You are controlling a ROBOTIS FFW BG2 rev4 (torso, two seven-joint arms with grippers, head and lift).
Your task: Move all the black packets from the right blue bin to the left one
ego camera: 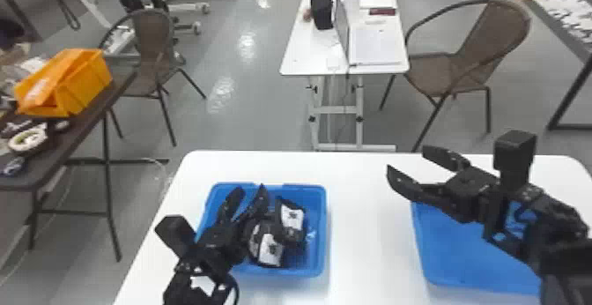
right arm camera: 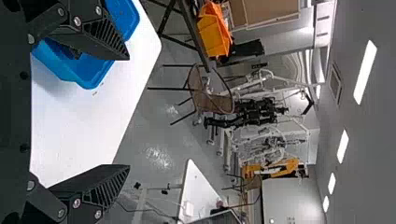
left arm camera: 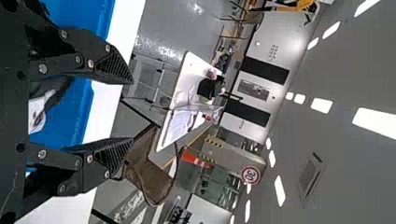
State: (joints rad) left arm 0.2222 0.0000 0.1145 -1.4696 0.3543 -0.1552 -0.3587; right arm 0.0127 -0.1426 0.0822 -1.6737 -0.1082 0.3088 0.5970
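In the head view, a white worktop (ego camera: 370,194) carries two blue bins. The left bin (ego camera: 320,238) holds black packets (ego camera: 293,217) with white labels, bunched beside the left tool (ego camera: 251,189), whose fingers stand apart over that bin. The right bin (ego camera: 467,251) lies partly behind the right arm; the right tool (ego camera: 406,158) sits by its far edge, also spread, with nothing between the fingers. Beyond the worktop is a white table (ego camera: 304,59) with a laptop (ego camera: 374,46) and a black bag (ego camera: 321,6), a brown chair on either side. An orange box (ego camera: 86,81) rests on the dark table (ego camera: 94,110) off to the left. In the left wrist view, the left tool (left arm camera: 132,111) has its fingers parted, clamped on nothing, with a packet showing in the blue bin beyond them. In the right wrist view, the right tool (right arm camera: 129,112) is wide apart and empty, with the worktop and part of a blue bin beyond.
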